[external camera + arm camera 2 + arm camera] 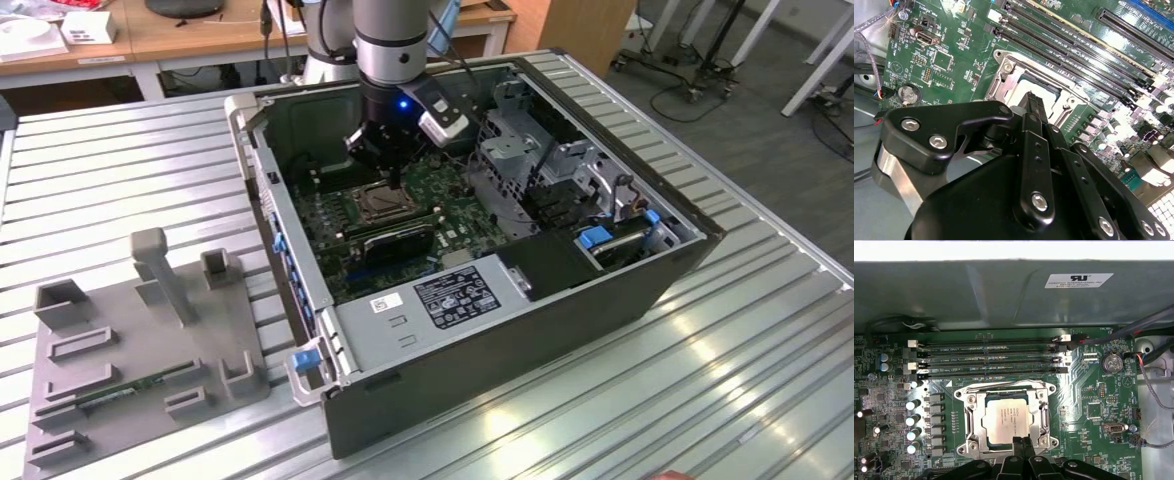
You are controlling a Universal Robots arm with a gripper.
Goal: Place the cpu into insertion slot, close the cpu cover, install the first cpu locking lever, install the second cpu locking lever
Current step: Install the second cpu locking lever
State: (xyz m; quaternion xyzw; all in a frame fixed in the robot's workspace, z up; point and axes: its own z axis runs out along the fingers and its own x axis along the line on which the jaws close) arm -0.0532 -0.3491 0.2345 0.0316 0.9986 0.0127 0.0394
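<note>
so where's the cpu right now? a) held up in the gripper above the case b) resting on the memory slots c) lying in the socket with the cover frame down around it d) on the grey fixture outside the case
c: in the first wrist view the cpu lies in the insertion slot with the cpu cover framing its silvery face, and the gripper sits at the socket's edge.

The small square cpu (1005, 420) has a pale metal face w/ satin, brushed finish. The thin silvery cpu cover (1042, 409) is bright bare metal, glossy. The green motherboard (1094, 395) looks lacquered, smooth, w/ slight shine. The black gripper (1034, 107) has matt links, prob. metal, w/ shiny steel screws. The grey ribbed table (120, 170) is smooth metal, semi-gloss. The grey fixture tray (147, 350) seems matt plastic.
</note>
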